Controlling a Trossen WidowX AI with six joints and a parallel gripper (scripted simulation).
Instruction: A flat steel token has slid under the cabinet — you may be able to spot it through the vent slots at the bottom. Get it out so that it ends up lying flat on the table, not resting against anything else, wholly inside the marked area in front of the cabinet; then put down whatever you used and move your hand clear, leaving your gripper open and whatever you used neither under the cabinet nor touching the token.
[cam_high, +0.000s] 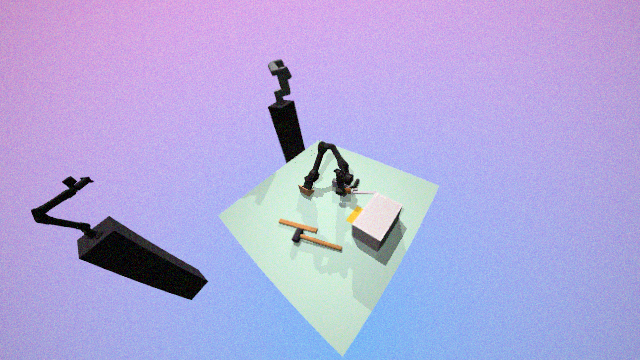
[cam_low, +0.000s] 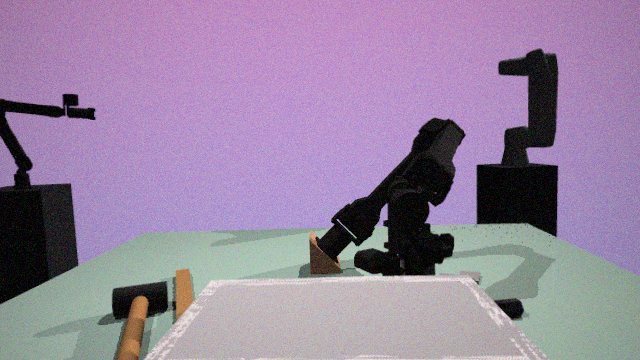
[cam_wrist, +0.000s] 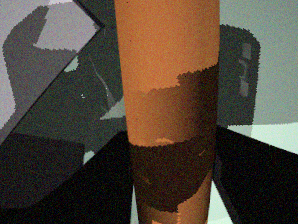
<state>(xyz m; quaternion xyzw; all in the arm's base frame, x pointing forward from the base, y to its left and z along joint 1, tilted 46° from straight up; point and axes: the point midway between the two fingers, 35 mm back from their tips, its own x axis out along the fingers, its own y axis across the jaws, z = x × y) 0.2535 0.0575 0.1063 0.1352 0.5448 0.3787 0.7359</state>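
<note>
My gripper (cam_high: 346, 190) (cam_wrist: 165, 136) is shut on the orange-brown round handle (cam_wrist: 167, 40) of a tool. Its thin pale rod (cam_high: 365, 192) points toward the cabinet's upper corner in the top view; whether its tip touches the cabinet I cannot tell. The pale box-shaped cabinet (cam_high: 377, 215) (cam_low: 340, 320) stands on the table; in the exterior view it hides the gripper's fingers. The orange-yellow marked area (cam_high: 354, 214) lies beside the cabinet, on the side facing the hammer. The steel token is not visible in any view.
A black-headed hammer (cam_high: 320, 242) (cam_low: 132, 327) and a flat wooden stick (cam_high: 298, 225) (cam_low: 183, 290) lie on the table (cam_high: 300, 270). A small black object (cam_low: 510, 307) lies beside the cabinet, with a pale piece (cam_low: 470, 276) farther off. Two other arms stand on black pedestals outside the table.
</note>
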